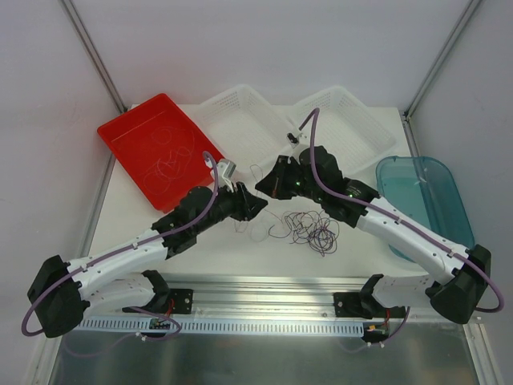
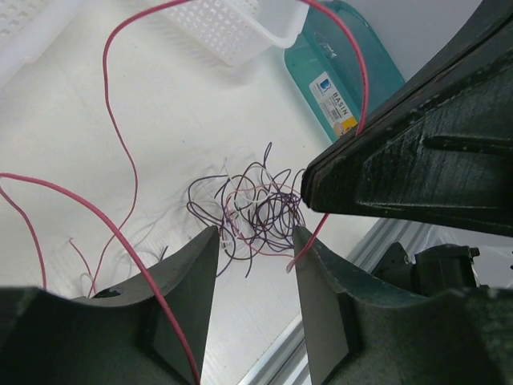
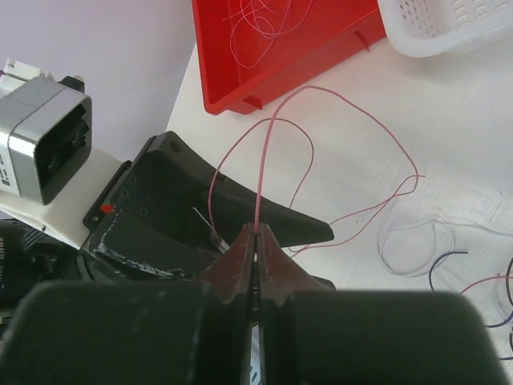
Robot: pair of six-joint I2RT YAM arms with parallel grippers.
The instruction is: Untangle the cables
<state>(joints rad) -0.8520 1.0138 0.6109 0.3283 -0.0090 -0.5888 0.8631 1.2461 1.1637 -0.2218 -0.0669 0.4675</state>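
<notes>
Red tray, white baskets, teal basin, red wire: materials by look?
Red tray: likely plastic, smooth with a slight sheen, moulded walls.
White baskets: plastic, perforated moulded mesh.
Teal basin: seemingly translucent plastic, smooth.
Red wire, pinched in the right hand: thin, flexible, probably plastic-insulated; core unseen.

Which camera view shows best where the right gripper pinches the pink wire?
The right wrist view: the right gripper is shut on the pink wire at its fingertips. The left wrist view shows only the gripper's side; the top view barely shows the wire.
</notes>
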